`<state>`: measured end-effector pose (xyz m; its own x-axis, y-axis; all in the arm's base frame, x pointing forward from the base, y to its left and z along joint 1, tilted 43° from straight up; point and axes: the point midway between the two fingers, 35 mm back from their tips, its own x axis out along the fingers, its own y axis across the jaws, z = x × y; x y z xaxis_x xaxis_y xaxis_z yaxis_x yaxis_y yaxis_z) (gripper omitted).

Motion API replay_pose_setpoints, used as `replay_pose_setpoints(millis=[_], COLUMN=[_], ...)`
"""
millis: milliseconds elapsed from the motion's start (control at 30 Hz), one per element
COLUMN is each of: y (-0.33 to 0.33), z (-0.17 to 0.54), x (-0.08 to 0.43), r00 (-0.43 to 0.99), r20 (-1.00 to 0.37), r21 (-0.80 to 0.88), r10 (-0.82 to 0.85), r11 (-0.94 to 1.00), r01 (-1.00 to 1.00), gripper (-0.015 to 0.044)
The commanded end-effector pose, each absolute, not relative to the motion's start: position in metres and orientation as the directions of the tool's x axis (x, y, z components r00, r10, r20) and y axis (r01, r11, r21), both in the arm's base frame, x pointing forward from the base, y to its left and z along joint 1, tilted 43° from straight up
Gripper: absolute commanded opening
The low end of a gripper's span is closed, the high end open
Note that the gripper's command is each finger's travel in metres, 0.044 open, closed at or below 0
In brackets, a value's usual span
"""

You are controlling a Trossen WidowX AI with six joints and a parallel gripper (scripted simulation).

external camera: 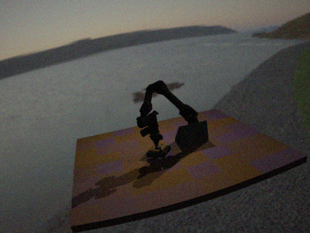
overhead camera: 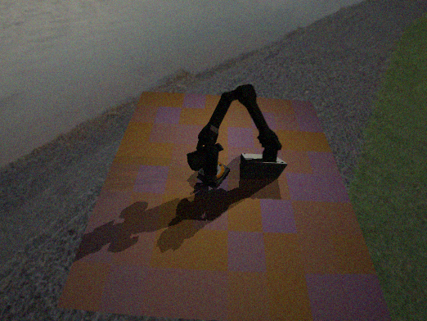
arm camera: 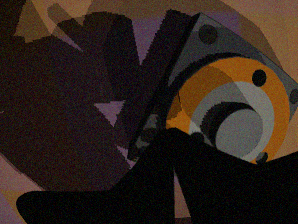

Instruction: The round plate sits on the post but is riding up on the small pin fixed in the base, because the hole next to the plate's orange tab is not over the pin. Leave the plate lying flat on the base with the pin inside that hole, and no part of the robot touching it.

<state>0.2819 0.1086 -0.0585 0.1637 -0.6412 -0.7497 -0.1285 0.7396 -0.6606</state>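
Note:
The round plate [overhead camera: 222, 171] [external camera: 162, 146] [arm camera: 235, 67], an orange ring around a grey middle, sits around the grey post [arm camera: 239, 132] on the dark square base [overhead camera: 221, 180] [external camera: 160, 153] [arm camera: 225, 42]. Dark holes show in its orange ring in the wrist view. A dark band lies between plate and base at the plate's upper left there; its tilt is hard to judge. My gripper [external camera: 157, 145] [arm camera: 168, 136] is shut and empty, its tips down at the plate's near left edge in the wrist view. The fingers hide part of the plate. The tab and pin cannot be made out clearly.
The arm's mounting block [overhead camera: 259, 169] [external camera: 193, 137] stands to the right of the base in the top and exterior views. The arm arches over from it. Both stand on the patchwork table top [overhead camera: 282, 246] [external camera: 119, 205], where the arm's shadow stretches to the left.

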Motion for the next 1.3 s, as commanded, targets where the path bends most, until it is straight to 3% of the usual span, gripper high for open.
replay_pose_setpoints(millis=[0,1267], y=[0.092,0.085], z=[-0.073,-0.075], x=[0.28,0.251], r00=[0.153,0.152], r20=[-0.74,-0.74], r21=[-0.672,-0.672], r10=[-0.655,-0.655], r11=[0.727,0.727], r01=[-0.14,-0.141], gripper=[0.0,0.0])
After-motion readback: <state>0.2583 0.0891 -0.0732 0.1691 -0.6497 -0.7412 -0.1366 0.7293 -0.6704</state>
